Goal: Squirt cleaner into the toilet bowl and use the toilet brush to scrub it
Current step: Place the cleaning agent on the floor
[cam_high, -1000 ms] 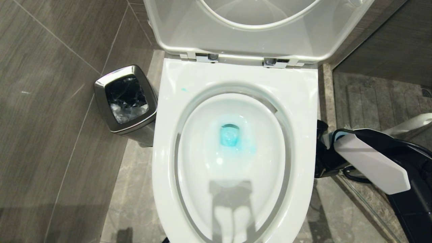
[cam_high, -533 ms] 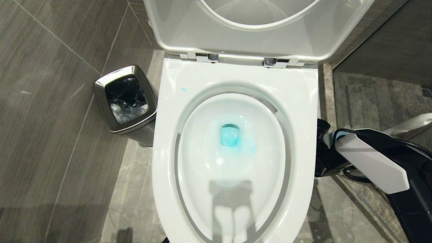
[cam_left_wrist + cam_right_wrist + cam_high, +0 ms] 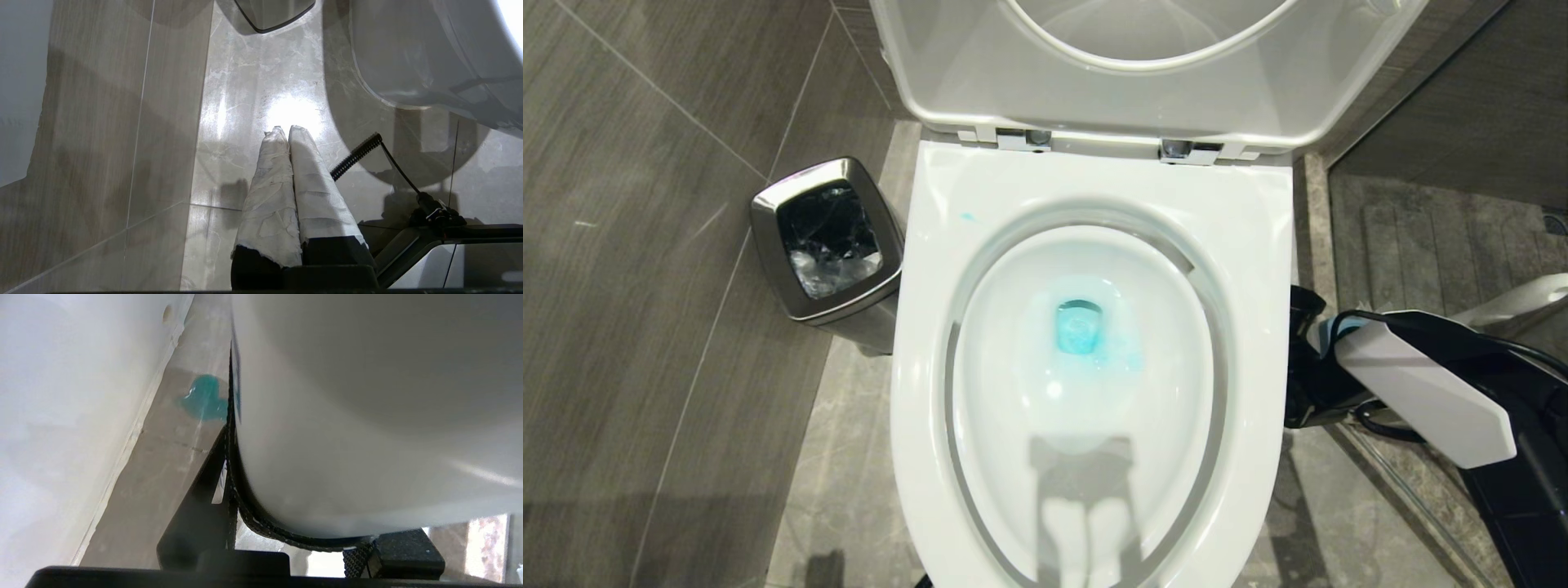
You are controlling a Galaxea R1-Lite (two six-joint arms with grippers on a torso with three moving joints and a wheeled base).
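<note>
The toilet bowl (image 3: 931, 343) is open, its seat and lid (image 3: 1143, 90) raised. Turquoise cleaner (image 3: 1080, 331) tints the water at the drain, a small teal spot (image 3: 968, 217) sits on the rim's back left, and a teal puddle (image 3: 204, 402) lies on the floor. My right gripper (image 3: 1311, 359) hangs low beside the bowl's right side, shut on a white rounded container (image 3: 367, 416) with a blue-edged label. My left gripper (image 3: 288, 130) is shut and empty over the floor left of the bowl's base (image 3: 408, 53). The toilet brush is partly in view behind my right arm.
A small square steel bin (image 3: 827, 241) with a black liner stands against the bowl's left side. A step and a tiled shower floor (image 3: 1437, 237) lie to the right, behind the right arm. Grey wall tiles close in on the left.
</note>
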